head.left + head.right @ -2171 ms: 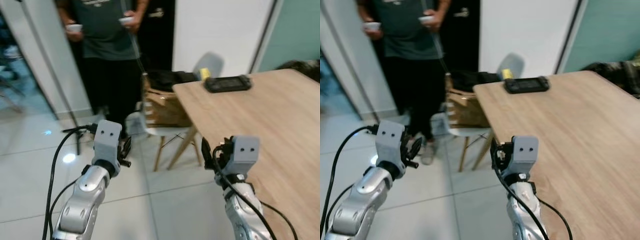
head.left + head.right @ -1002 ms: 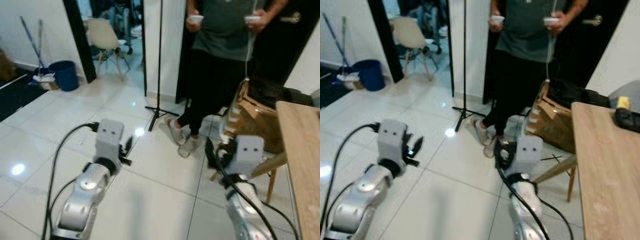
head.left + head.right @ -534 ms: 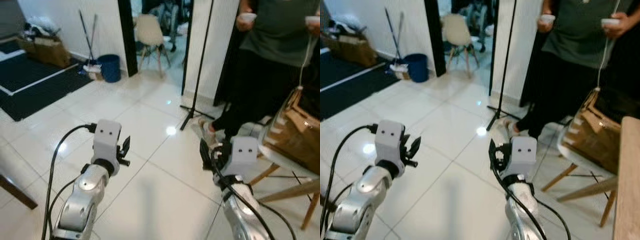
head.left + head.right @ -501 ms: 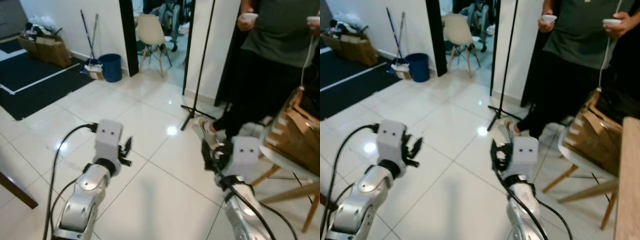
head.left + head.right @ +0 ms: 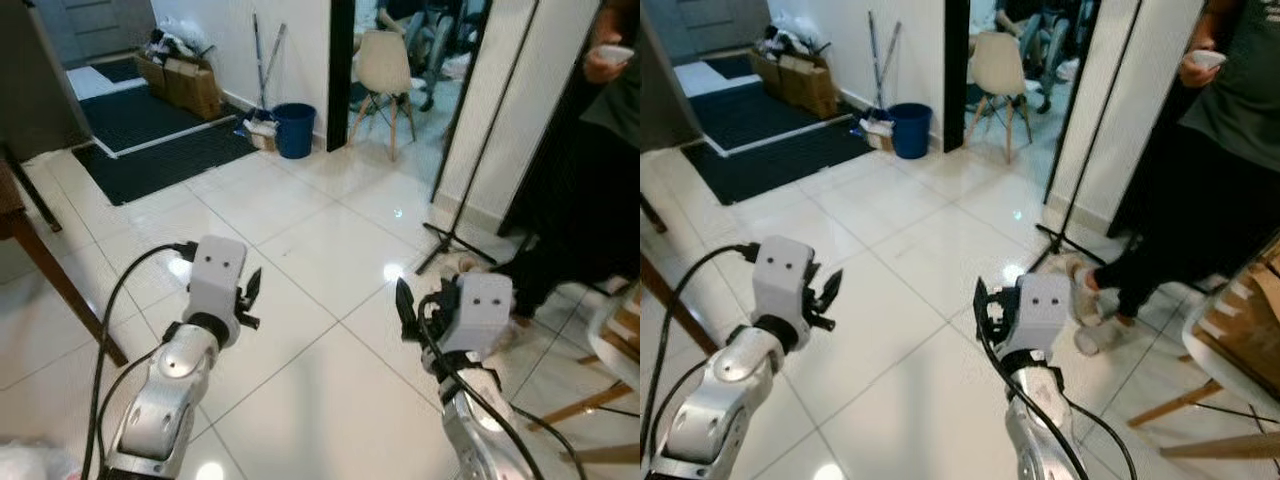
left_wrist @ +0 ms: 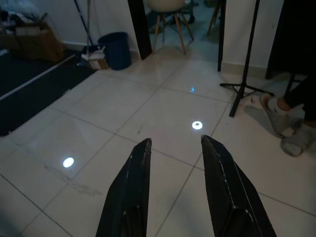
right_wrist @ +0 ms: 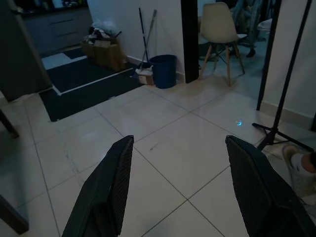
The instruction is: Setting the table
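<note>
No tableware is in sight. Both arms are held out in front of me over a white tiled floor (image 5: 300,370). My left gripper (image 6: 173,141) is open, its two black fingers (image 5: 251,287) apart with only floor between them. My right gripper (image 7: 180,140) is also open and holds nothing; its fingers (image 5: 404,303) point forward over the tiles. The corner and a leg of a dark wooden table (image 5: 57,284) stand at the far left.
A person (image 5: 1230,150) holding a white controller stands at the right, feet near a black tripod stand (image 5: 470,200). A white chair (image 5: 385,65) sits in a doorway, with a blue bin (image 5: 295,128), cardboard boxes (image 5: 185,82) and a black mat (image 5: 160,150) to its left. Wooden chair legs (image 5: 1200,430) show at lower right.
The whole view has swung leftward: the light wooden table and the chair beside it slid out to the right, and the doorway, bin and mat came in. Both arms keep the same pose.
</note>
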